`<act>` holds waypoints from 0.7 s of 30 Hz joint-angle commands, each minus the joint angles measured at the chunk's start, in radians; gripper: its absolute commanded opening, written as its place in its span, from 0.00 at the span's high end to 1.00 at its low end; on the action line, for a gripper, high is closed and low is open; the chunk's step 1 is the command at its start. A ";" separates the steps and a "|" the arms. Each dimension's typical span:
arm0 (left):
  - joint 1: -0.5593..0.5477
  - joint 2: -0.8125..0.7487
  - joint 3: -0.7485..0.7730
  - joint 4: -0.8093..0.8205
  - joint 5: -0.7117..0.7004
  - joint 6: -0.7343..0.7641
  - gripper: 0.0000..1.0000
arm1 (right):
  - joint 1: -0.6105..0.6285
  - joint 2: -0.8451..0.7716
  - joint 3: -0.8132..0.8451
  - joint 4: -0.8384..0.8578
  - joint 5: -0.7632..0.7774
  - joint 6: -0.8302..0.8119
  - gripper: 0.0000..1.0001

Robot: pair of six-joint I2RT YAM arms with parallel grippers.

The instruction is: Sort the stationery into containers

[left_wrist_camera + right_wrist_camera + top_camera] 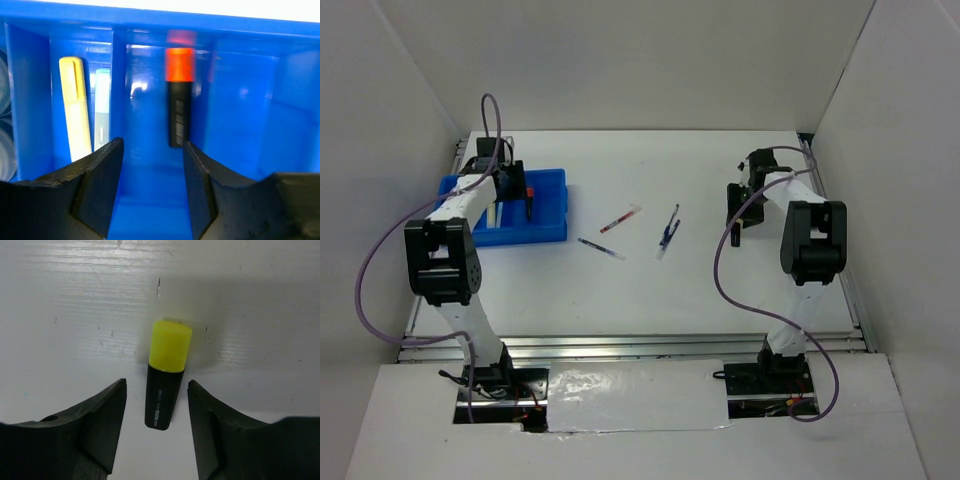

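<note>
In the left wrist view my left gripper [152, 145] hangs open above a compartment of the bright blue tray [240, 115]. A black highlighter with an orange cap [178, 107] lies free in that compartment, just beyond the fingertips. In the neighbouring slot lie a cream bar [75, 112] and a pale blue bar [102, 107]. My right gripper [157, 383] stands open over the white table, its jaws either side of a black highlighter with a yellow cap [165, 375] without touching it. From above, the left gripper [528, 200] is over the tray [548, 180] and the right gripper [735, 210] is at the far right.
Four thin pens lie loose mid-table: a red one [620, 219], two blue-purple ones [669, 230] and one nearer the tray [601, 249]. Round pots [4, 130] show at the tray's left edge. White walls enclose the table on three sides.
</note>
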 commanded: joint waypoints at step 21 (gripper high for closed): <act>-0.175 -0.389 -0.022 -0.017 0.151 0.067 0.31 | 0.056 0.241 0.377 -0.274 0.120 0.001 0.53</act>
